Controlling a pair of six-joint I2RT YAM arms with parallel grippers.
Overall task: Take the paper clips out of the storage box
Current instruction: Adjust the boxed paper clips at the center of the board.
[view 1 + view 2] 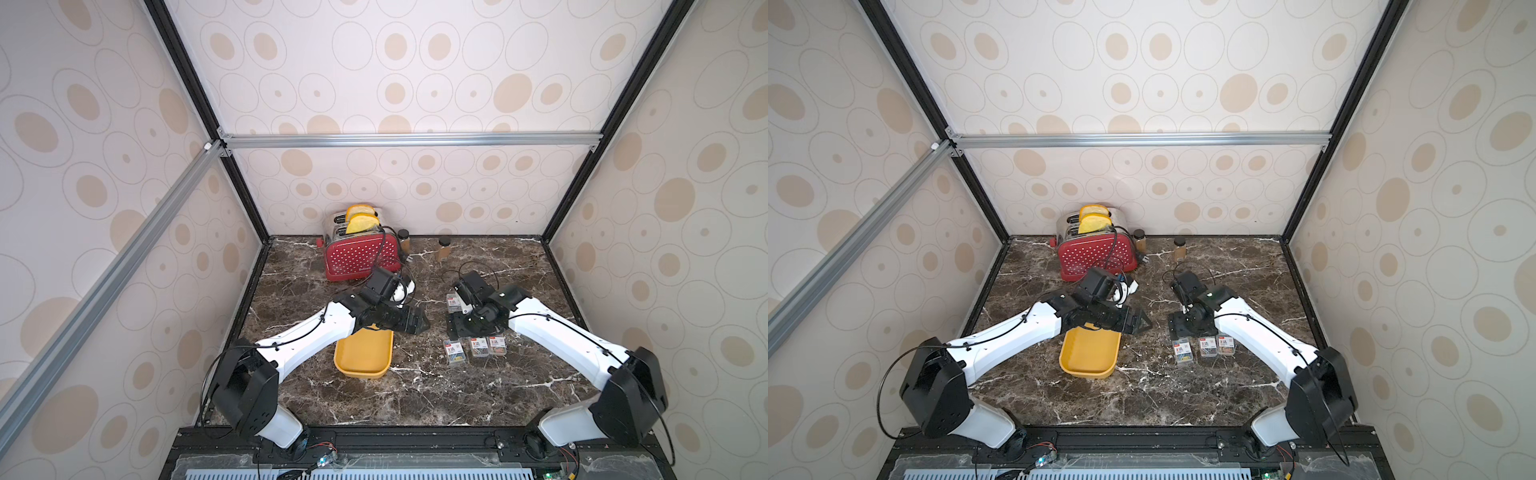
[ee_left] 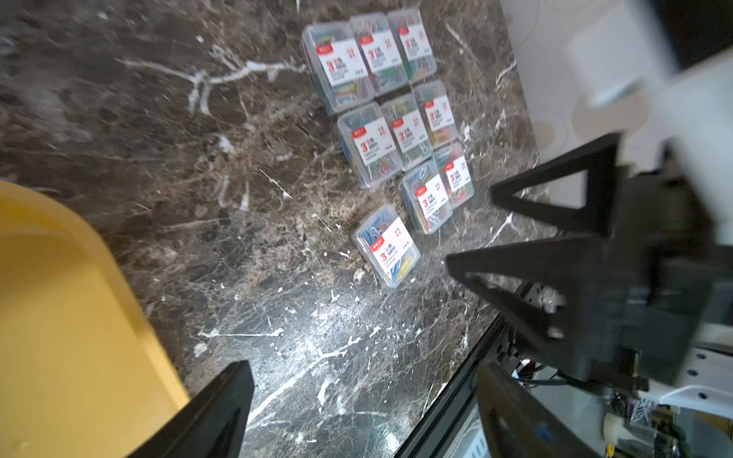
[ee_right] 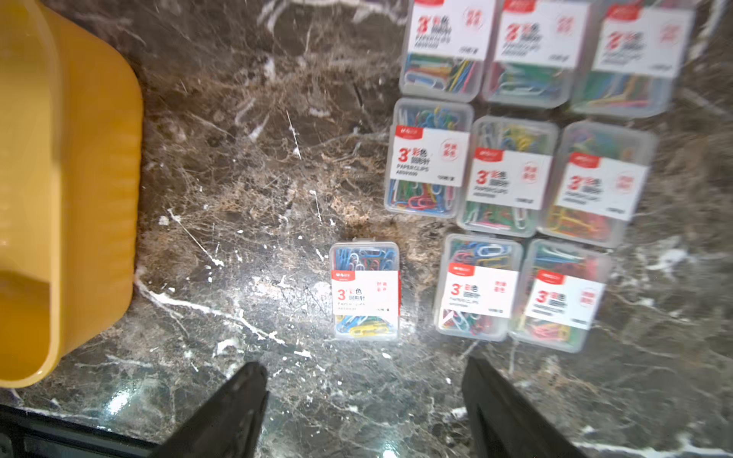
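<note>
**Top views.** Left gripper [image 1: 417,322]: hangs over the table just right of the far end of the storage box [image 1: 363,359]. Right gripper [image 1: 469,330]: low over the paper clips [image 1: 476,347], hiding part of the group. Storage box: visible floor bare, far end hidden under the left arm [image 1: 307,332]. Table [image 1: 415,399]: dark brown marble pattern with white veins. At its rear stand a red dotted toaster [image 1: 360,255] and two small brown jars [image 1: 444,248]. Walls [image 1: 415,83]: cream with beige ovals, in a metal frame [image 1: 411,139].

**Left wrist view.** Left gripper [image 2: 365,396]: jaws apart, empty. Right gripper [image 2: 472,226]: jaws apart, empty.

**Right wrist view.** Right gripper [image 3: 369,412]: jaws wide apart, empty. Paper clips [image 3: 511,174]: nine cases counted, all flat on the table beside the storage box [image 3: 79,158]. Eight are packed together and one lies apart, nearer the box.

**Status, judged.** Unloading looks complete. Only clearing the arms appears left.
</note>
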